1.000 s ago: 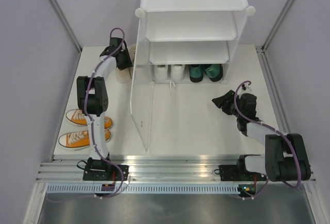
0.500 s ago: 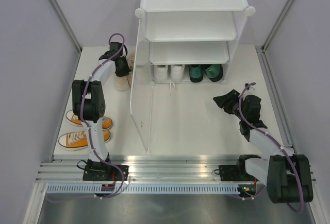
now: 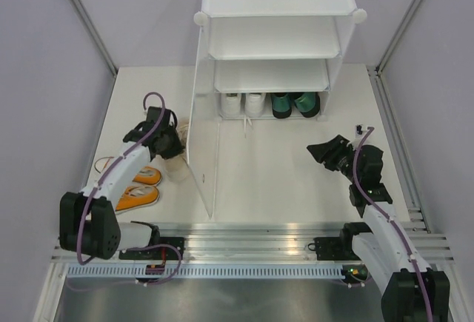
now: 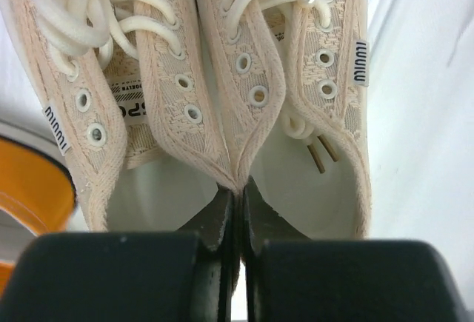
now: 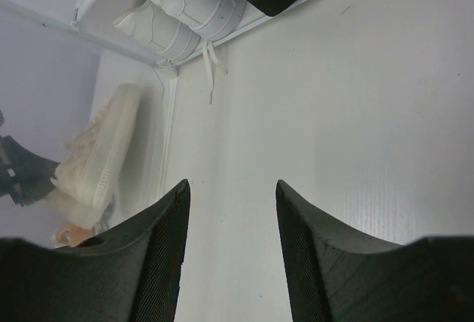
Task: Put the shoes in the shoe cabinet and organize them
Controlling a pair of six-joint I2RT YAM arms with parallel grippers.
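My left gripper (image 4: pixel 237 192) is shut on the pinched-together inner collars of the pair of cream lace-up sneakers (image 4: pixel 170 92). In the top view this gripper (image 3: pixel 166 143) holds the cream pair (image 3: pixel 176 166) just left of the shoe cabinet (image 3: pixel 274 41), beside the orange sneakers (image 3: pixel 135 187). White sneakers (image 3: pixel 243 104) and dark green heels (image 3: pixel 294 104) stand in the cabinet's bottom tier. My right gripper (image 3: pixel 326 152) hangs open and empty over the floor, right of the cabinet. In its own view, the right gripper (image 5: pixel 231 185) faces the white sneakers (image 5: pixel 192 4).
The cabinet's translucent left side panel (image 3: pixel 201 152) reaches toward the near edge, close to the held pair. An orange sneaker's sole (image 4: pixel 29 189) shows beside the left gripper. Lavender walls close in both sides. A metal rail (image 3: pixel 244 237) runs along the front.
The left gripper shut on the cream sneakers and drew them from the far left corner toward the front, beside the orange pair. The right arm shifted slightly and stayed open.
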